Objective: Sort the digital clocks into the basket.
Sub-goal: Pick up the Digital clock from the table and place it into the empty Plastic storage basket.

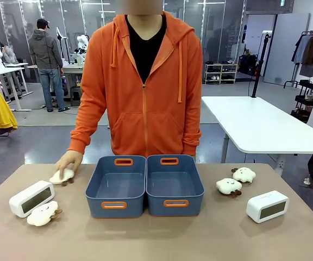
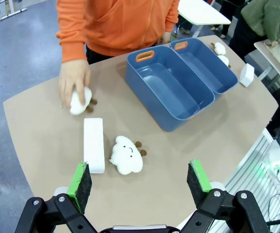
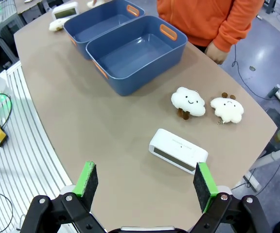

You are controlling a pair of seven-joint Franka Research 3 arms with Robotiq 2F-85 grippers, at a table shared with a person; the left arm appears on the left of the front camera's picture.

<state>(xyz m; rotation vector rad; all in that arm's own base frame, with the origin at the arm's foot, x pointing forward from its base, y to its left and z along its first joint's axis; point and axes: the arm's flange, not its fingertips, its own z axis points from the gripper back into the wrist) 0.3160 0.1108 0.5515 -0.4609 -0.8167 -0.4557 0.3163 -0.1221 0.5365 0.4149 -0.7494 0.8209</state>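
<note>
Now: left clock (image 1: 31, 198), right clock (image 1: 267, 206), baskets (image 1: 145, 187) between.

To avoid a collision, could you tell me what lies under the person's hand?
A white plush toy lies on the table under the hand; the fingers cover its upper part.

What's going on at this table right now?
Nothing is sorted yet. The left clock and right clock lie on the table outside the left bin and right bin, both empty. A person's hand rests on a plush toy. The left gripper and right gripper hang open above the table, holding nothing.
</note>
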